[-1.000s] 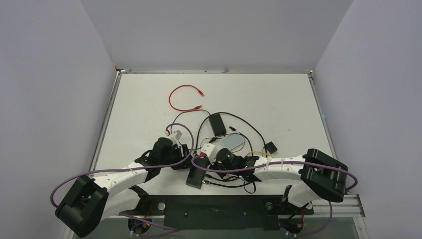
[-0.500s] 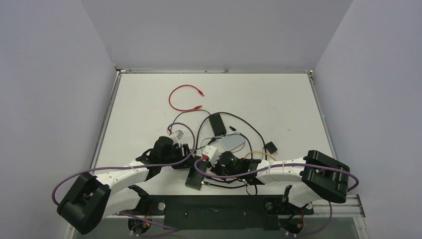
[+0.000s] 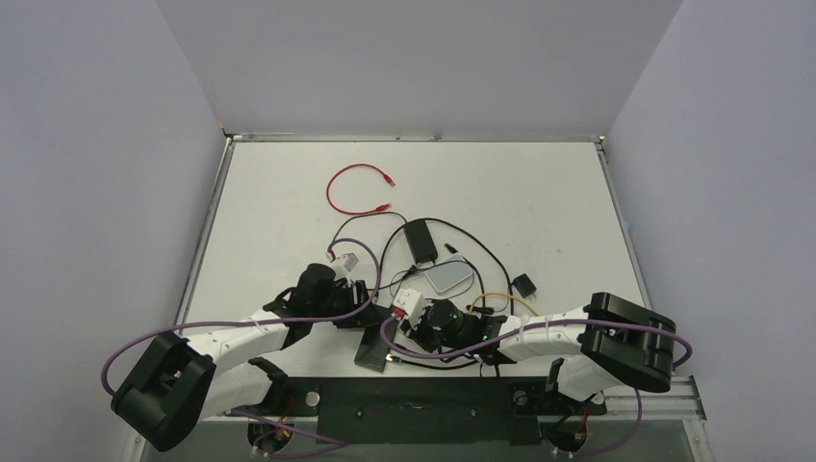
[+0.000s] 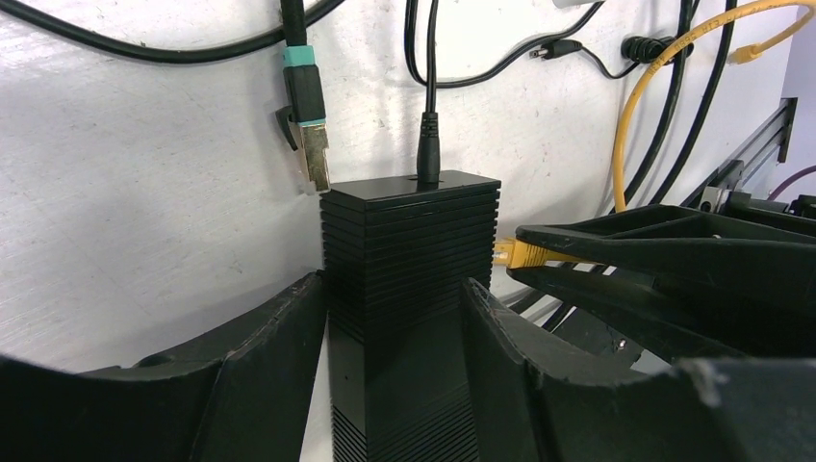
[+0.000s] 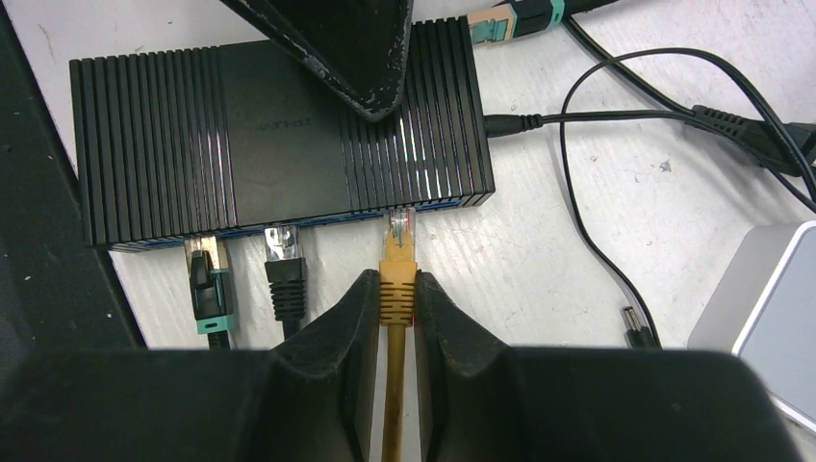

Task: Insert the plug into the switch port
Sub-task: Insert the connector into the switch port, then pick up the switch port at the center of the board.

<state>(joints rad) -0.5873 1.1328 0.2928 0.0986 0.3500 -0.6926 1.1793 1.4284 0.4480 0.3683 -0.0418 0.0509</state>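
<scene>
The black ribbed switch (image 5: 269,135) lies near the table's front edge, also seen in the top view (image 3: 375,344) and the left wrist view (image 4: 409,241). My left gripper (image 4: 395,318) is half open and closing on the switch across its sides. My right gripper (image 5: 395,294) is shut on the yellow plug (image 5: 396,265), whose clear tip sits at a port in the blue-trimmed face (image 5: 423,205). A teal-booted plug (image 5: 207,284) and a black plug (image 5: 286,269) sit in ports further left. The yellow plug also shows in the left wrist view (image 4: 520,253).
A power lead (image 5: 520,122) enters the switch's end. A light grey pad (image 5: 770,308) lies to the right, a loose barrel plug (image 5: 635,324) beside it. In the top view a black adapter brick (image 3: 420,240), a red cable (image 3: 356,190) and black cables (image 3: 481,255) lie behind.
Both arms have shifted only slightly, with the switch and the yellow plug about where they were; the right gripper has closed in on the switch's face.
</scene>
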